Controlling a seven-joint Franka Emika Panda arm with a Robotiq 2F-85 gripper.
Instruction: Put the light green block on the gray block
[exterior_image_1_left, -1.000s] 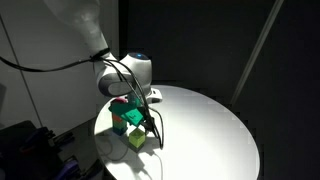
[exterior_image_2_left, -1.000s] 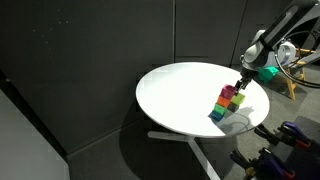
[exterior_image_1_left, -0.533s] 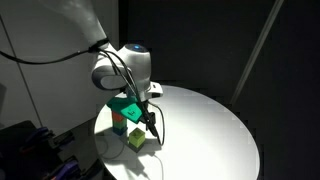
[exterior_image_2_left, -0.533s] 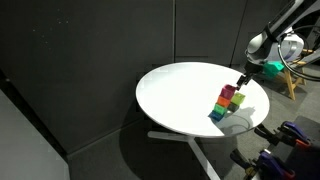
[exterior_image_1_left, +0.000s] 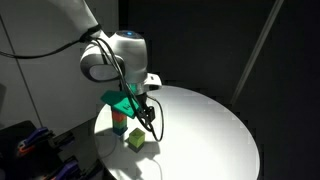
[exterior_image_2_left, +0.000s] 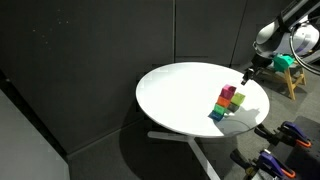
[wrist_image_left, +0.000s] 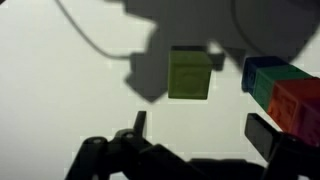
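Rising clear of the coloured stack (wrist_image_left: 288, 92), the gripper (wrist_image_left: 198, 124) has lifted away, jaws apart and empty; the light green block (wrist_image_left: 190, 74) lies on the grey block just beside that stack, so the placement looks done

I see a smooth white table top (wrist_image_left: 60, 90) with a soft, dull sheen. The light green block (wrist_image_left: 189, 74) looks matt; wood or plastic, I cannot tell. The arm (exterior_image_1_left: 120, 48) has a glossy white plastic shell, and the gripper (wrist_image_left: 200, 128) is matt black.
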